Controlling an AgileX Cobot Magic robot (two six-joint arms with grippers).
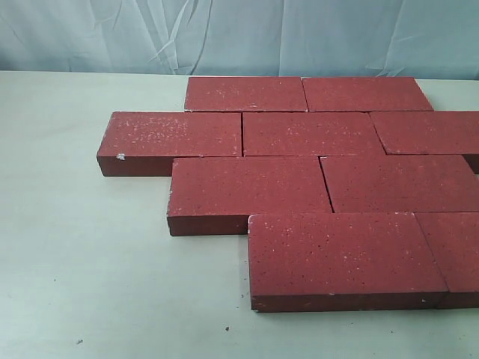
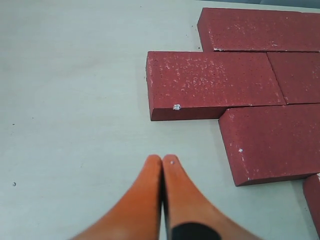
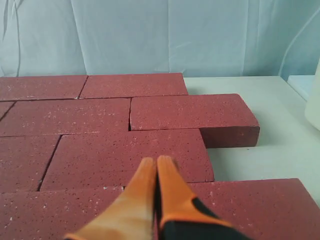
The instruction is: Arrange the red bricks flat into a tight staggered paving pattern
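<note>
Looks basically done: 9 red bricks (image 1: 314, 133) lie flat on the table (image 1: 67, 247) in 4 snug staggered rows. Both claws are pinched together and empty, left gripper (image 2: 161, 161) beside the bricks, right gripper (image 3: 156, 162) over them.

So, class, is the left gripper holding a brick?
No, the left gripper is shut on nothing, over the table, apart from the red bricks.

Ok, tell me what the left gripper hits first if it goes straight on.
Probably the side of the brick with the white chip, near its corner; only bare table lies between. If the left gripper rides higher than it looks, it might pass over.
</note>
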